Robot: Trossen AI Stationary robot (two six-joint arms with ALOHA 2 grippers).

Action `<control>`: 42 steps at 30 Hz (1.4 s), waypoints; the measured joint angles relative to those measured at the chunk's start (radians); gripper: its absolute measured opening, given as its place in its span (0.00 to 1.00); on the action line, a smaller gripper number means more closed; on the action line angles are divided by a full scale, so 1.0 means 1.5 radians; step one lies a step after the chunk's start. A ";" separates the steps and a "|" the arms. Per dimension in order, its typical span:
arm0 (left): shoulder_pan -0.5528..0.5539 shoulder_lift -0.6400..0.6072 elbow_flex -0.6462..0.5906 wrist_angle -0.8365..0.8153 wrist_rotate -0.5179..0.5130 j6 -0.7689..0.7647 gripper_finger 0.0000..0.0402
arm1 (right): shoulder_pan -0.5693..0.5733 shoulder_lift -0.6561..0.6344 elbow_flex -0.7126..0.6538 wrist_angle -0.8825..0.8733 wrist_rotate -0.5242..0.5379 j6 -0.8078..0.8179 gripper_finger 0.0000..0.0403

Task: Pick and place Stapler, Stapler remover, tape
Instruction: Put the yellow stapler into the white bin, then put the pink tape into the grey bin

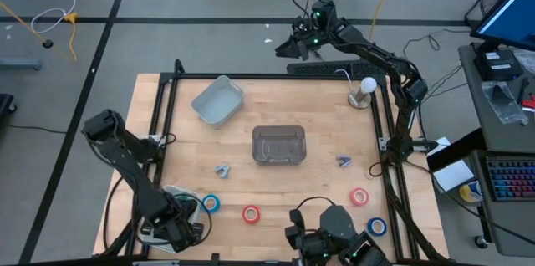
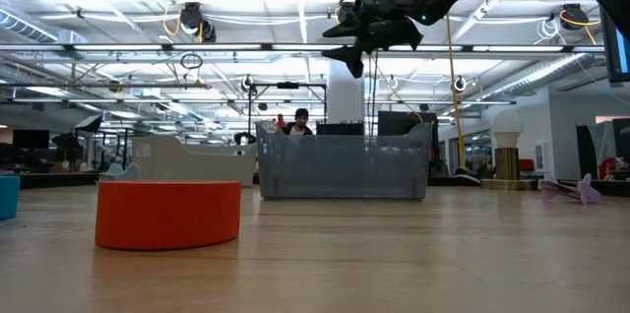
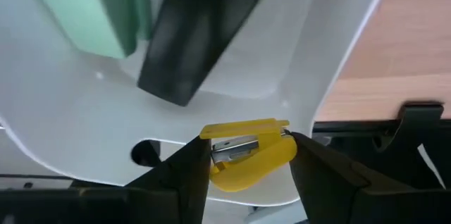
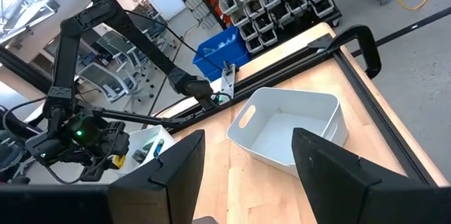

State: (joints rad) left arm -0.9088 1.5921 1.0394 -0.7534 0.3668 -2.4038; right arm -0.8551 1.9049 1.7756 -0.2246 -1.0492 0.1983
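Glossy yellow stapler (image 3: 248,160) remover, rounded.

A clear bin (image 1: 279,145) stands mid-counter (image 1: 318,111), a white bin (image 1: 217,100) behind it; open wood between, tape rolls (image 1: 251,213) dotting the near edge

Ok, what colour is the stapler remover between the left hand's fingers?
Yellow, with a metal insert; the left wrist view shows it best.
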 joint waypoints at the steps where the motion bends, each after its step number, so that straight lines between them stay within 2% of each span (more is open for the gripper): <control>1: -0.002 0.005 0.000 0.006 0.000 0.004 0.47 | 0.000 0.000 0.000 0.000 0.000 0.000 0.52; 11: -0.007 0.038 0.000 0.017 0.000 0.011 0.42 | 0.004 0.000 0.000 -0.001 0.000 0.002 0.52; 25: -0.007 0.039 0.000 0.018 0.000 0.011 0.61 | 0.004 0.000 0.000 -0.004 -0.001 0.002 0.52; 32: -0.007 0.038 0.002 0.013 -0.006 -0.007 0.63 | 0.004 0.000 0.000 -0.004 -0.001 0.001 0.52; 36: -0.008 0.036 0.027 -0.033 -0.063 -0.007 0.63 | 0.003 0.000 0.000 -0.004 -0.004 -0.002 0.52; 42: -0.011 0.016 0.079 -0.139 -0.116 -0.009 0.63 | -0.009 0.000 0.000 -0.003 -0.119 0.010 0.52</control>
State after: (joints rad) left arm -0.9260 1.6155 1.1580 -0.9625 0.1934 -2.4179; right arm -0.8691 1.9053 1.7756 -0.2298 -1.2271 0.2131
